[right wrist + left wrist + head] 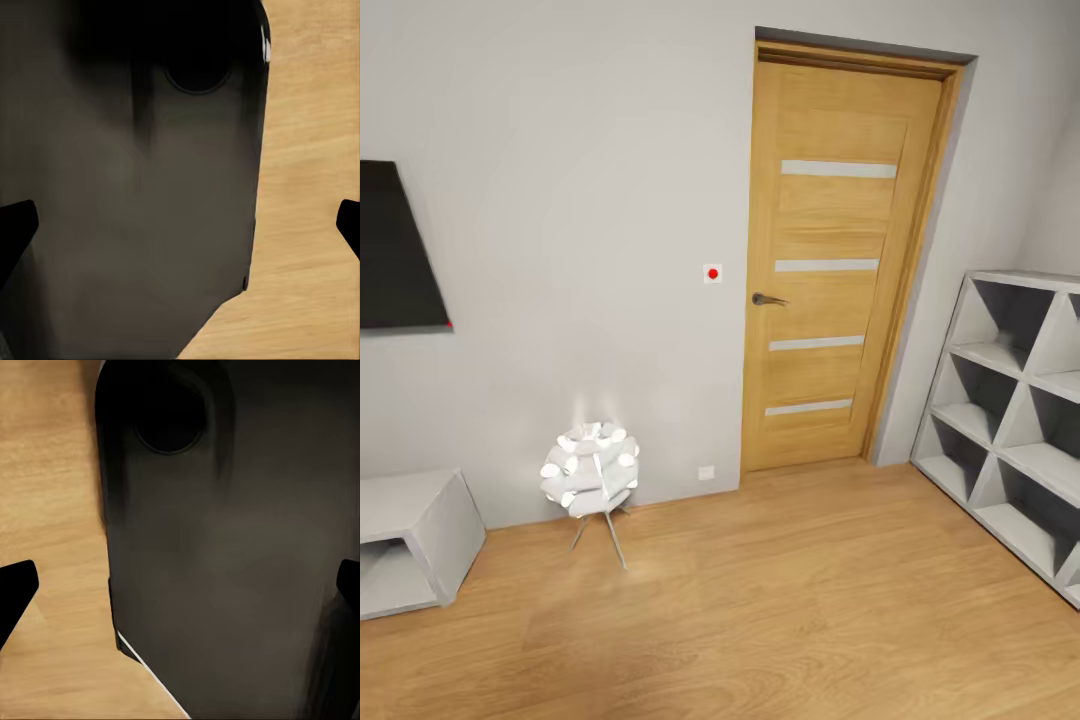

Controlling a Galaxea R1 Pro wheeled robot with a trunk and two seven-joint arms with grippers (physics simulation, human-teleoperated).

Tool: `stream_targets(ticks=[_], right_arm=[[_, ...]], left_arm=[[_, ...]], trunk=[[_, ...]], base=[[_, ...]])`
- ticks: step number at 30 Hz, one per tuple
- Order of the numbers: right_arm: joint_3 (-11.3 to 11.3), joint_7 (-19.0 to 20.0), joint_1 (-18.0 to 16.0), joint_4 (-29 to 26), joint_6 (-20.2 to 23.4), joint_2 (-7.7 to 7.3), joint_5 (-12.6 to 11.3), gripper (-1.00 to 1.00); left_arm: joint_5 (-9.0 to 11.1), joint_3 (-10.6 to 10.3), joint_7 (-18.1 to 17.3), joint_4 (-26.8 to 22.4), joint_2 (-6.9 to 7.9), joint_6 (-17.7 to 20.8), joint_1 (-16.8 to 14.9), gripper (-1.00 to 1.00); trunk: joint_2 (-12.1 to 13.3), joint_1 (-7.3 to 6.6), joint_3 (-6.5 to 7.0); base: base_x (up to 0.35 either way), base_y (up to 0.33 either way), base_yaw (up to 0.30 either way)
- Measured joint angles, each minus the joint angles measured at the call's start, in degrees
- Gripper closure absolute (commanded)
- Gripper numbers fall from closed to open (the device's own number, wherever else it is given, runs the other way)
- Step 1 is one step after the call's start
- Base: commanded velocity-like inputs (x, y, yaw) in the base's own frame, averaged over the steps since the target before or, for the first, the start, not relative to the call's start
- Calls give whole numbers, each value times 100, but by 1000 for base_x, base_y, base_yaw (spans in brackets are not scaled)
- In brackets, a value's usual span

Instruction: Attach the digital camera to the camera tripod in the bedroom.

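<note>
**One door, one shelf unit, one lamp: facing a white wall**

We are looking at one white wall (580, 200) over one light wood floor (780, 600). One wooden door (835, 265) with four pale strips is standing shut. One white cube shelf (1010, 420) is standing at the right, one low white cabinet (410, 540) at the left, one dark panel (395, 250) above it. One white ball lamp (592, 470) is glowing on thin legs. One red-dotted switch (712, 273) is sitting beside the door. We are seeing the left gripper (180, 585) and right gripper (180, 225) with fingertips spread wide, holding nothing, before a dark robot body (240, 555). No camera or tripod is appearing here.
</note>
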Motion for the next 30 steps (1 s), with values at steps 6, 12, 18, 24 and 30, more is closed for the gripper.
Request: stream_targets(ticks=[6, 12, 18, 24, 30], right_arm=[[-9, -8, -9, 0, 24, -45, 8, -100], [4, -8, -9, 0, -18, -98, 18, -100], [14, -8, -9, 0, -61, -120, 43, -100], [22, -8, -9, 0, -69, -99, 51, -100], [33, -16, -9, 0, -67, -111, 67, -100]], left_arm=[[0, -15, -8, -16, -14, -8, -9, -100], [4, -13, -8, -115, -4, -27, -9, -100], [7, -3, -8, -151, 7, -31, -9, -100], [13, 4, -8, -155, 8, -36, -9, -100], [22, 34, -8, -154, 8, -97, -9, -100]], trunk=[[1, 0, 1], [1, 0, 2], [1, 0, 2], [1, 0, 2], [1, 0, 2]], base=[[0, 0, 0], [0, 0, 0], [0, 0, 0], [0, 0, 0], [0, 0, 0]])
